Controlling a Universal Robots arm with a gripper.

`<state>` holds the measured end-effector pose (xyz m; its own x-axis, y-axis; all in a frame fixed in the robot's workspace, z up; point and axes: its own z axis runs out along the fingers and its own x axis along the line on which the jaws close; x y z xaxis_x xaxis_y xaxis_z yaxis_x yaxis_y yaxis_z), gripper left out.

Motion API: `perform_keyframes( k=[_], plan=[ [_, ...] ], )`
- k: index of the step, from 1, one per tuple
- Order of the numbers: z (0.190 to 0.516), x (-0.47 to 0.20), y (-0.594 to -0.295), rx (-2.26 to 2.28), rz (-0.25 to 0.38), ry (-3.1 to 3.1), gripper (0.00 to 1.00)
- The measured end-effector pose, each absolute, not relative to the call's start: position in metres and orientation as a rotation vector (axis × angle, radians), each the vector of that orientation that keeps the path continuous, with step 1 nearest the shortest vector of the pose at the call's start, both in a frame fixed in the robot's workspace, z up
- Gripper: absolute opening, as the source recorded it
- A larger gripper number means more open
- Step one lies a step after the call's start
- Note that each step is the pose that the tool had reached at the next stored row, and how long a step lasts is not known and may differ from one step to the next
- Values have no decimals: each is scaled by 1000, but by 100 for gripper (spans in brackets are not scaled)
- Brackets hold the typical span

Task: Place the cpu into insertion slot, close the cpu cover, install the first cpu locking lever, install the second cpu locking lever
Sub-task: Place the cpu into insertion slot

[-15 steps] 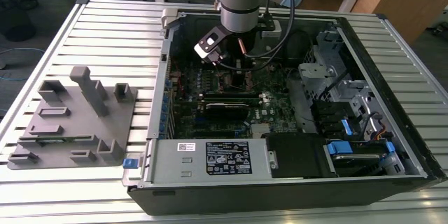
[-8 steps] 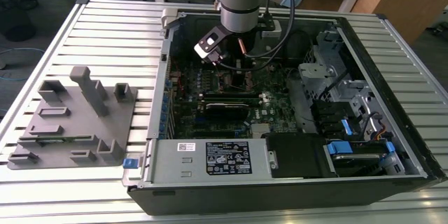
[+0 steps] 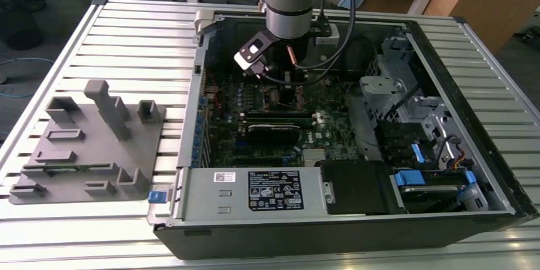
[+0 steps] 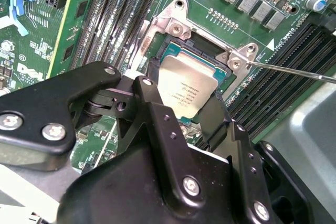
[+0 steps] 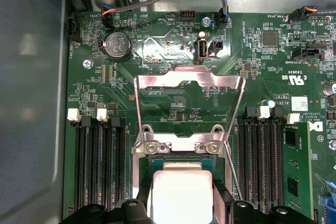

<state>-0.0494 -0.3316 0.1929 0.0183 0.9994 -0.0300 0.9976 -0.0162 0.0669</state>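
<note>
With your claw (image 4: 184,98) clamped on the cpu (image 4: 185,85), keep it level and square over the insertion slot (image 4: 199,50) (cpu cover (image 5: 220,83) stands open), and lower gently.

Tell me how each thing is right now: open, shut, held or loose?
claw, shut on the cpu.
cpu, held at the slot; can't tell if it is seated.
slot, uncovered.
cover, open, tipped back off the slot.
lever, unlatched, sticking out.
case, side open.
</note>
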Motion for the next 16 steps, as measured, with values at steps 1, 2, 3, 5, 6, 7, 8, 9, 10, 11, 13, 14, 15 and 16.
perform_keyframes(
  k=[1, 2, 3, 5, 6, 7, 8, 9, 10, 11, 13, 14, 15, 16],
  plan=[
    [193, -49, -332, 2191, 39, 2154, 54],
    [193, -49, -332, 2191, 39, 2154, 54],
    [193, -49, -332, 2191, 39, 2154, 54],
    [193, -50, -332, 2191, 38, 2154, 54],
    [193, -50, -332, 2191, 39, 2153, 54],
    [193, -50, -332, 2191, 39, 2154, 54],
    [193, -50, -332, 2191, 39, 2154, 54],
    [193, -50, -332, 2191, 39, 2154, 54],
    [193, -51, -332, 2191, 39, 2154, 54],
    [193, -51, -332, 2191, 39, 2154, 54],
    [192, -51, -332, 2191, 39, 2154, 54],
    [192, -52, -332, 2191, 38, 2154, 54],
    [192, -52, -332, 2191, 38, 2154, 54],
    [192, -52, -332, 2191, 38, 2154, 54]
  ],
)
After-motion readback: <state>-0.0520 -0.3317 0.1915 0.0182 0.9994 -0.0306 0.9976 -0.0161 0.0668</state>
